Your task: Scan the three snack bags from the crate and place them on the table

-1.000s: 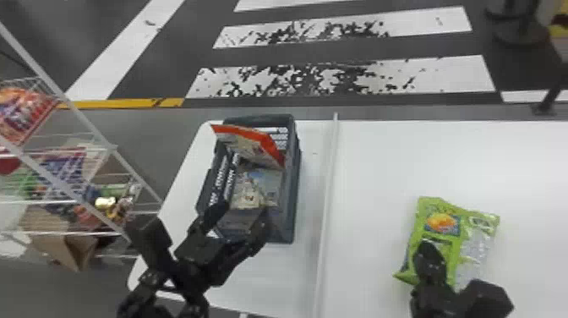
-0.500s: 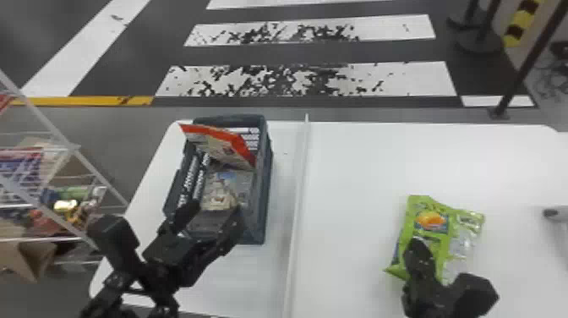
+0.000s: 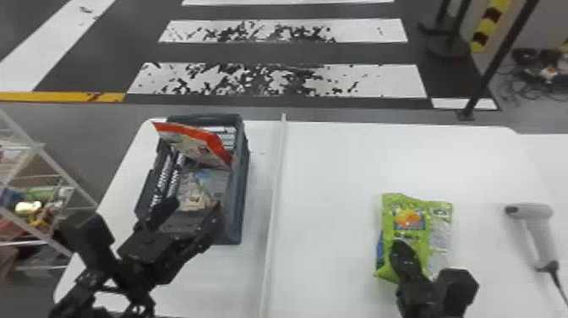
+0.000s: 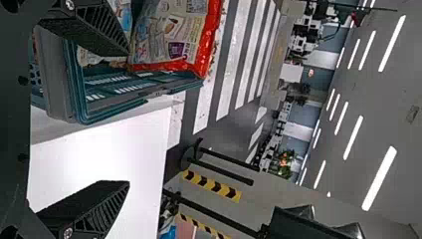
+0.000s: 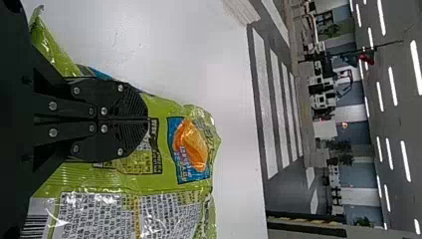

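— Three bags to manage. In the head view, your green bag (image 3: 408,241) lies on the table (image 3: 346,169), with the scanner (image 3: 530,211) near it. The crate (image 3: 239,198) holds the leaning red-edged bag (image 3: 194,141) and a flat bag (image 3: 198,190).

— And your left gripper (image 3: 193,208)?

— You have it by the crate's near end. I'd judge you're lining up your next pick.

— Your left wrist view shows its fingers (image 4: 92,211) spread wide, nothing between them. Which bag would you take?

— The red-edged one looks easier, since its edge stands up. Bring one finger to each face, clear of the crate's wall, then close gently; you could crush the contents or snag the rim. Lift straight before you swing over.

— Now your right wrist view?

— Your right gripper (image 5: 148,119) has its fingers together over the green bag; its film is pinched between them. Open it before you raise it, or you may drag the bag.
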Robot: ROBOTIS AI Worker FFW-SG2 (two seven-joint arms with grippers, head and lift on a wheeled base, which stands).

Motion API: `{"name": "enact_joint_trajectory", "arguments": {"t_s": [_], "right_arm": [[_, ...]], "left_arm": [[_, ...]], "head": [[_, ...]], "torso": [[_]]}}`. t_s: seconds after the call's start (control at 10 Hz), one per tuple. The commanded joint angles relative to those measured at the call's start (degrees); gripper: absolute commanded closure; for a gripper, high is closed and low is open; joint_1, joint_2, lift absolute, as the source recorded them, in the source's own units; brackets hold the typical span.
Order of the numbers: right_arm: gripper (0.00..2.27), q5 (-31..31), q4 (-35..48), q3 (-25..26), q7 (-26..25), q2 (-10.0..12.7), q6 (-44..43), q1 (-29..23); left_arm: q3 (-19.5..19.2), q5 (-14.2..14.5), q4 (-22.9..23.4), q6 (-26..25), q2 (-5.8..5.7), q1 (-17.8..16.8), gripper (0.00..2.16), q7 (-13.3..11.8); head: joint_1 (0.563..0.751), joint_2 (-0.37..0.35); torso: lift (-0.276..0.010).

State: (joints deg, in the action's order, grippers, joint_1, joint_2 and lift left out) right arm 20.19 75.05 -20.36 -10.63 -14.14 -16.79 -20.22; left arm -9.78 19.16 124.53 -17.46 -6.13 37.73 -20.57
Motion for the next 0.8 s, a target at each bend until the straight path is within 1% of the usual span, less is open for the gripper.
{"name": "enact_joint_trajectory", "arguments": {"t_s": [0.0,0.1,0.2,0.3,0.4,0.5,0.6,0.7], "right_arm": [[2.17,-0.6,0.9,0.4,0.2,-2.4,0.8,-0.9],[2.16,-1.3,1.8,0.5,0.2,-3.5,1.8,-1.4],[2.16,-1.5,2.8,2.2,1.0,-4.7,2.3,-2.4],[2.16,-1.6,4.3,3.7,2.9,-4.9,3.4,-3.9],[2.17,-3.1,6.9,4.0,3.3,-6.2,3.2,-5.7],[2.16,-6.5,9.0,4.0,3.5,-6.6,2.9,-7.5],[2.16,-7.2,11.3,4.1,4.0,-7.7,2.9,-8.8],[2.16,-8.2,15.5,4.2,3.9,-9.1,3.0,-11.0]], "left_arm": [[-0.3,0.0,0.2,-0.1,-0.11,0.2,0.08,-0.1],[-0.3,0.0,0.0,0.1,-0.02,0.3,0.08,-0.1],[-0.3,0.0,0.1,0.1,-0.02,0.4,0.08,-0.1],[-0.2,0.0,0.1,0.1,-0.02,0.4,0.08,-0.1],[-0.2,0.0,0.1,0.1,0.07,0.4,0.08,-0.1],[0.0,0.0,0.1,-0.1,0.07,0.2,0.08,-0.1],[0.2,0.0,0.9,-0.4,0.24,-0.1,0.08,-0.1],[0.1,0.0,2.1,-1.5,0.24,-0.1,0.08,0.0]], "head": [[0.695,0.05],[0.695,0.035],[0.695,0.029],[0.695,0.013],[0.695,-0.003],[0.695,-0.014],[0.695,-0.011],[0.695,-0.004]], "torso": [[-0.036],[-0.036],[-0.036],[-0.036],[-0.036],[-0.036],[-0.036],[-0.036]]}}
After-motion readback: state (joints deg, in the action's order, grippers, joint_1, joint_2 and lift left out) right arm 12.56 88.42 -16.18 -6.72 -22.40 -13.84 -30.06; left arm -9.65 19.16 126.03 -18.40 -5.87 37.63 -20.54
